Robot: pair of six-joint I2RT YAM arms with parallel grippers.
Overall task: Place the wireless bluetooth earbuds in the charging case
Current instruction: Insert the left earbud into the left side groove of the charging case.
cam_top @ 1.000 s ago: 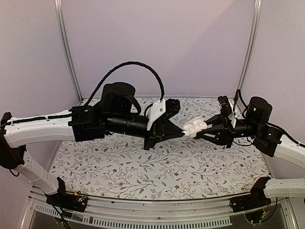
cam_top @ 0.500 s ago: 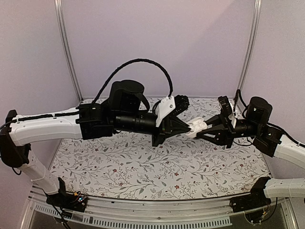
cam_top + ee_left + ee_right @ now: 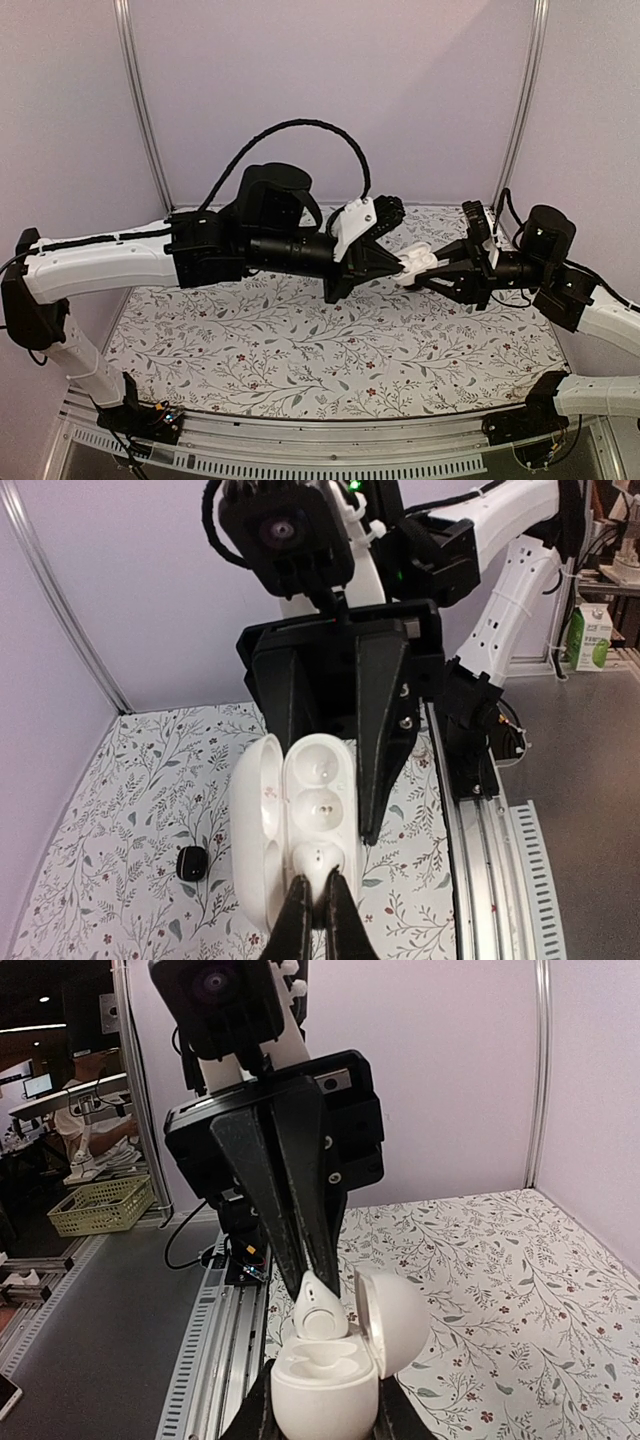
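**Position of items.** The charging case [image 3: 325,1390] is off the desk [image 3: 250,350], held in mid-air between the two arms. Its lid is swung open to one side. The right hand [image 3: 440,270] is clamped across the lower body of the case, with a finger on each flank, so the open face is turned toward the opposing arm.

**Critical relation.** The left hand [image 3: 318,1278] meets the case head-on, with its fingertips converging directly over the socket nearest to it. A white earbud [image 3: 318,1310] sits between those tips and the socket. It is roughly upright in the right wrist view, stem end toward the left fingers and rounded end entering the recess. Its long axis appears in line with the socket. Whether it is fully seated cannot be determined. In the left wrist view, the case's long axis runs straight away from the left hand. Two further recesses lie beyond the occupied one, and both are bare.

**Hands.** The left hand is clenched, with its tips pinched on the earbud. The right hand is closed on the case.

**Other.** A small dark piece [image 3: 190,863] lies on the desk, well apart from both hands. It may be a second earbud but is too small to confirm.

**Assessment.** The left hand is the working one, and the move ahead calls for a short push along the earbud's axis.
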